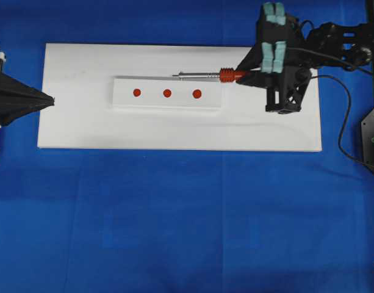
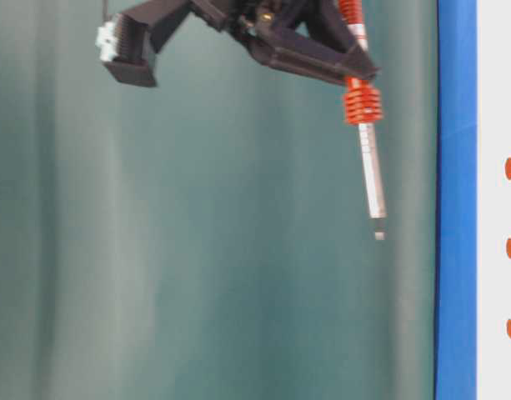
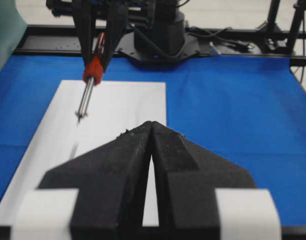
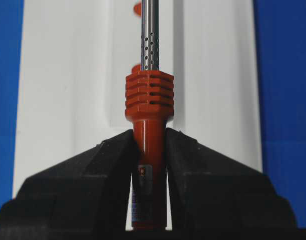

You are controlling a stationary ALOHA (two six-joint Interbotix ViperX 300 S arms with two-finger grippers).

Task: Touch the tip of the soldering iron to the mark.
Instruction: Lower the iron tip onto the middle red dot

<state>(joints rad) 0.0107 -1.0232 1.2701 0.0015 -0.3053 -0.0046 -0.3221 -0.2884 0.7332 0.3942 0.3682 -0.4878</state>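
My right gripper (image 1: 246,74) (image 4: 149,137) is shut on the red-orange handle of the soldering iron (image 1: 202,75) (image 4: 149,100). Its silver shaft points left along the far edge of a raised white strip (image 1: 167,85). Three red round marks (image 1: 197,94) (image 1: 167,93) (image 1: 136,93) lie in a row on that strip. In the table-level view the iron's tip (image 2: 378,236) hangs in the air, apart from the white surface with the marks (image 2: 510,247). My left gripper (image 1: 50,101) (image 3: 151,125) is shut and empty at the board's left edge, facing the soldering iron (image 3: 88,95).
The strip lies on a white board (image 1: 174,131) over a blue cloth (image 1: 174,220). A black cord (image 1: 342,116) loops from the right arm past the board's right end. The right arm's base (image 3: 157,35) and a black frame stand beyond the board's right end.
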